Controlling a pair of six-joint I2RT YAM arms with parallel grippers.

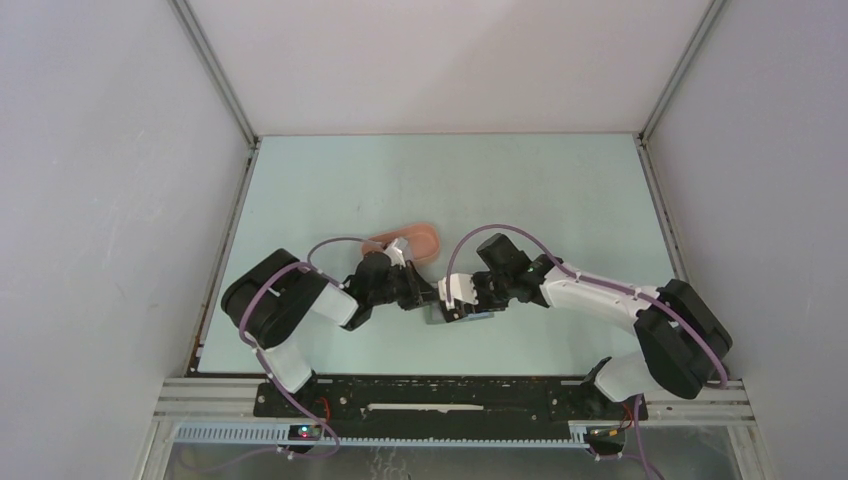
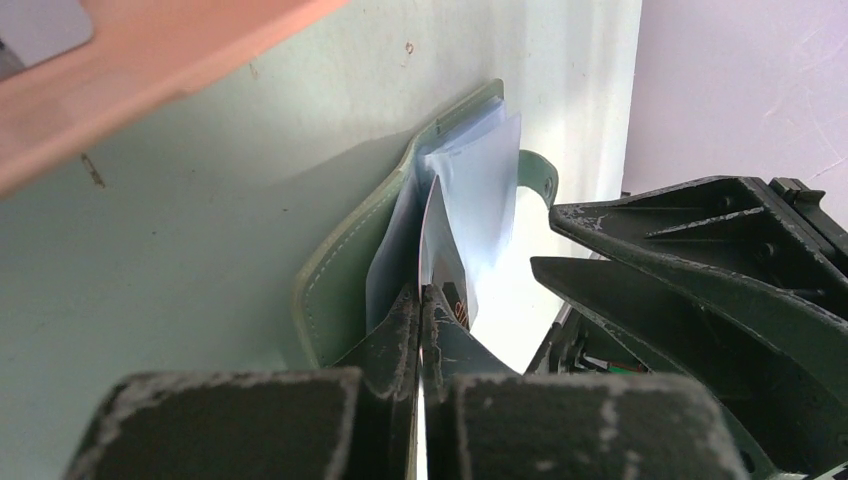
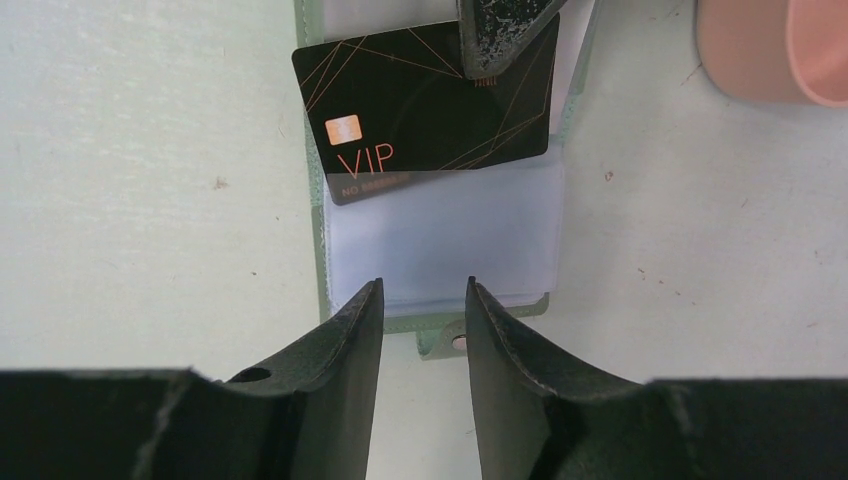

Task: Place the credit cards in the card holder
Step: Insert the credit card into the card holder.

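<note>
R gripper (image 3: 420, 288) parted at holder (image 3: 450, 240), L gripper (image 2: 420, 295) pinching card (image 3: 420, 110)

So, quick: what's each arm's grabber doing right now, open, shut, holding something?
Left gripper: jaws shut on the black card.
Right gripper: jaws open, holding nothing, by the card holder.

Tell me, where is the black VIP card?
In the right wrist view it's top middle: the card, pinched by the left tool, sits partly tucked into the holder's clear sleeve, left of the pink tray.
</note>
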